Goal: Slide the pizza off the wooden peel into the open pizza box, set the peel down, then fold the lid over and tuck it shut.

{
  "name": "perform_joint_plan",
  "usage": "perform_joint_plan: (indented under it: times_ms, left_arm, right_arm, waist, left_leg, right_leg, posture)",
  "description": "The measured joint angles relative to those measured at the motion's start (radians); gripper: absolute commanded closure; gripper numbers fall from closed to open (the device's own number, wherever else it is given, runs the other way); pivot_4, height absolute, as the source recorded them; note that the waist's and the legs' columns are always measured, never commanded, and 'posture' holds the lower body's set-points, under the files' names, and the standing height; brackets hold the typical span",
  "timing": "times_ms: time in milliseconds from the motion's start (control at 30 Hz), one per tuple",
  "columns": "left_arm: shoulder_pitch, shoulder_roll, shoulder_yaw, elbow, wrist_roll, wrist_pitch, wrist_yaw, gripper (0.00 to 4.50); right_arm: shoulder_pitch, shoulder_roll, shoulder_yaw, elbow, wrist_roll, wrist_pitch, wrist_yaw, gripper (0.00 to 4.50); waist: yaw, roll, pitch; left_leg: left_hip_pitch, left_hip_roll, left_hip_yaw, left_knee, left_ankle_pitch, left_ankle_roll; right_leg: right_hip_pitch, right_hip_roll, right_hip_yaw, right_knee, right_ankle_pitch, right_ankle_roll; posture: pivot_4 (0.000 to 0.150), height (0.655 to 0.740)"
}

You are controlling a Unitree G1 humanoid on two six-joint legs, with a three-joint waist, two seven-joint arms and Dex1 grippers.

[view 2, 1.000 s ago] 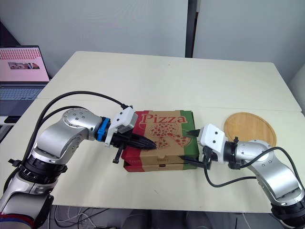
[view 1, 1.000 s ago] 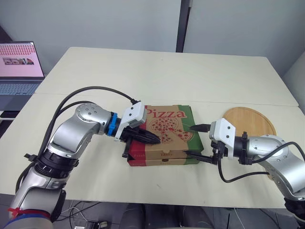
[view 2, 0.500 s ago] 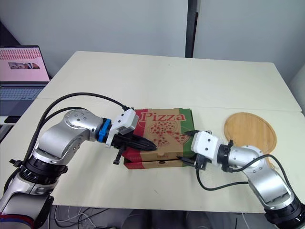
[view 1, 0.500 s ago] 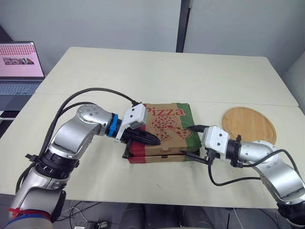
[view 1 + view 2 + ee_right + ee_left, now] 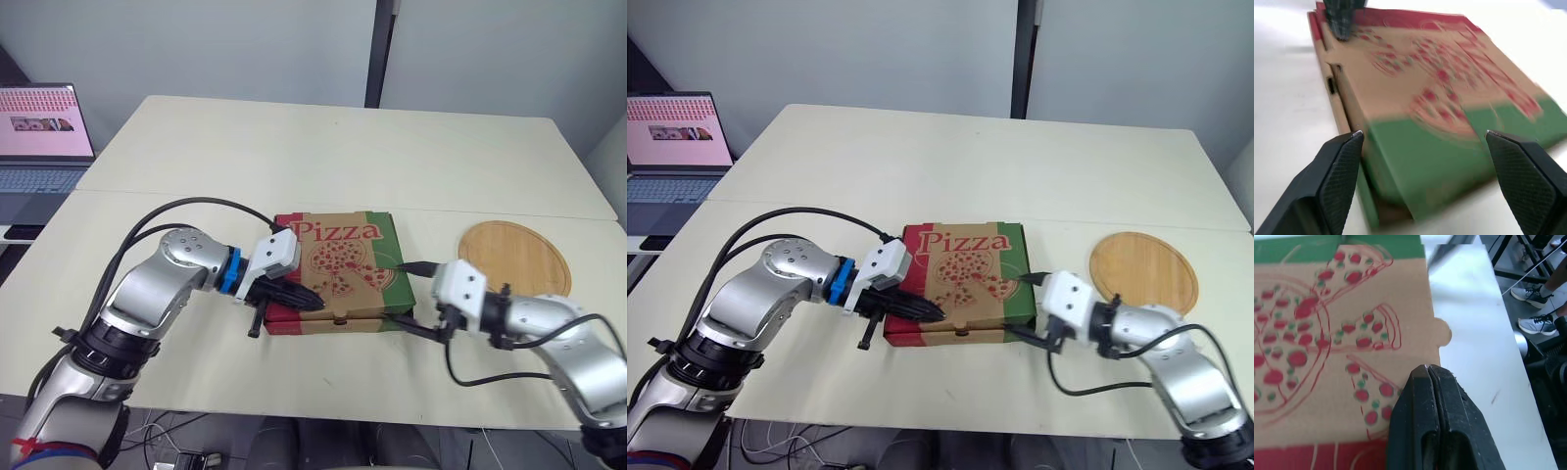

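The left gripper (image 5: 315, 301) has its 2 fingers (image 5: 1415, 421) pressed together with nothing between them. Their tips rest on the lid (image 5: 1327, 333) of the pizza box (image 5: 343, 257), close to the box's front edge and just beside a small round tab (image 5: 1444, 335) that juts out from that edge.

The right gripper (image 5: 394, 291) is spread wide and holds nothing. Its 2 fingers (image 5: 1337, 176) straddle the box's front right corner, where the green band of the print runs. 1 finger reaches over the lid there, and the other lies low along the front wall near the table (image 5: 294, 157). Whether either finger touches the cardboard cannot be told.

The pizza box sits on the table with its lid folded down flat and the printed "Pizza" side up. Whether the tab is tucked in cannot be told.

The wooden peel (image 5: 511, 257) lies flat on the table to the right of the box, near it but apart, behind the right arm. A laptop (image 5: 39, 132) with its screen lit stands well to the left of the box, past the table's edge.
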Motion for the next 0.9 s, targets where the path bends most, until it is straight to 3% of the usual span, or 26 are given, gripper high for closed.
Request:
perform_joint_plan:
  times_ms: [167, 300, 433, 733, 900]
  left_arm:
    - [-0.004, 0.0, 0.0, 0.002, 0.008, -0.01, 0.0, 4.5]
    - [-0.009, 0.0, 0.0, 0.007, 0.008, -0.012, 0.0, 4.5]
    - [-0.014, 0.001, 0.001, 0.009, 0.007, -0.011, 0.0, 4.5]
    - [-0.013, 0.009, 0.003, 0.008, 0.006, -0.01, 0.002, 4.5]
    - [-0.012, 0.009, 0.003, 0.008, 0.006, -0.01, 0.002, 4.5]
  right_arm:
    - [0.003, -0.069, -0.142, 0.0, 0.174, 0.145, 0.06, 0.25]
    - [-0.003, -0.092, -0.143, 0.064, 0.152, 0.145, 0.065, 0.25]
    - [-0.035, -0.08, -0.039, 0.15, 0.075, 0.096, 0.067, 1.17]
    - [-0.106, -0.029, 0.07, 0.155, 0.116, 0.118, 0.127, 4.41]
    - [-0.106, -0.019, 0.076, 0.146, 0.131, 0.151, 0.126, 4.46]
  waist:
    - [-0.002, 0.0, 0.0]
    - [-0.002, 0.0, 0.0]
    - [-0.003, 0.0, 0.0]
    - [-0.003, 0.0, 0.0]
    - [-0.003, 0.0, 0.0]
  left_leg:
    - [0.001, 0.0, 0.0, 0.0, 0.0, 0.0]
    - [0.001, 0.0, 0.0, 0.0, 0.0, 0.0]
    - [0.001, 0.0, 0.0, 0.0, 0.0, 0.0]
    - [0.001, 0.001, 0.0, 0.0, 0.0, 0.0]
    - [0.001, 0.001, 0.0, 0.0, 0.0, 0.0]
  right_leg:
    - [0.001, 0.001, 0.0, 0.0, 0.0, 0.0]
    - [0.001, 0.001, 0.0, 0.0, 0.0, 0.0]
    - [0.0, 0.001, 0.0, 0.0, 0.0, 0.0]
    - [0.0, 0.001, 0.0, 0.0, 0.0, 0.0]
    - [0.0, 0.001, 0.0, 0.0, 0.0, 0.0]
  posture:
    - [0.15, 0.74]
    - [0.15, 0.74]
    - [0.15, 0.74]
    - [0.15, 0.74]
    - [0.15, 0.74]
